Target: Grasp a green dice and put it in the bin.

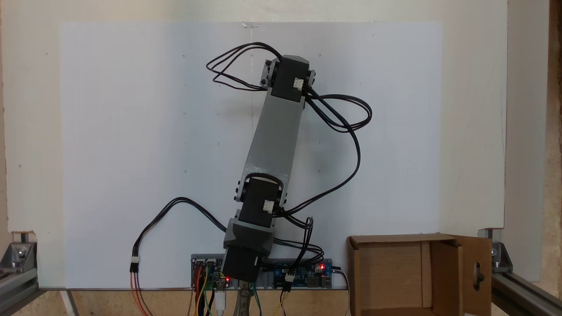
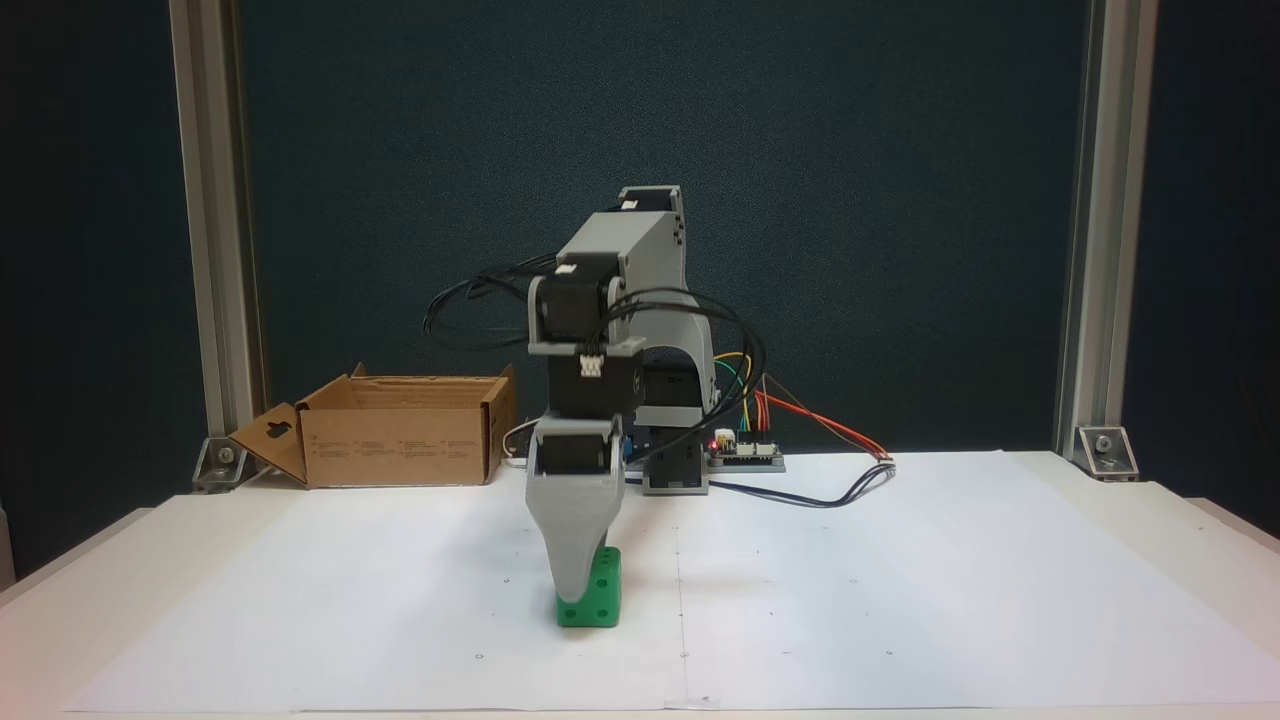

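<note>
With one gray jaw hiding any other, so its grip cannot be told, the gripper [image 2: 578,590] is meeting the dice [image 2: 596,592] and should be clamping squarely before heading to the bin [image 2: 400,445].

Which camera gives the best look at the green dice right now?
The fixed view facing the arm from table level: the green dice sits on the white paper with pips visible, partly behind the claw. In the fixed view from above, the arm covers that spot.

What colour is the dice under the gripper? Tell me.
Bright green, with recessed round pips. The dice shows best in a fixed view, from table level.
</note>
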### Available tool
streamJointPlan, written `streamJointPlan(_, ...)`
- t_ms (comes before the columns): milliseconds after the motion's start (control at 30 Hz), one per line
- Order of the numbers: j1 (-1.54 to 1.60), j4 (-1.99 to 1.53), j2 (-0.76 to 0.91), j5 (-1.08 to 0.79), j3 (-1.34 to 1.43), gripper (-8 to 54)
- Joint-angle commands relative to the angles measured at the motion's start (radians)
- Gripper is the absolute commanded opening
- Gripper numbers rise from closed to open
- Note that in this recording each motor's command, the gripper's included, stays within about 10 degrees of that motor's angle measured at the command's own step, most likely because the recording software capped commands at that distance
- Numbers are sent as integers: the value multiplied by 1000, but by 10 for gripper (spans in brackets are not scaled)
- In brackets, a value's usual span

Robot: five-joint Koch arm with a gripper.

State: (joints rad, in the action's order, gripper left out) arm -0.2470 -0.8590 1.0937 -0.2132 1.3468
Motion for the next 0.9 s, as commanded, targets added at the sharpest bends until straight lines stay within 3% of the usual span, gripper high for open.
streamJointPlan(0, 0, 11, 5, -37, -15, 440)
streamJointPlan(867, 15, 43, -35, -23, 11, 411)
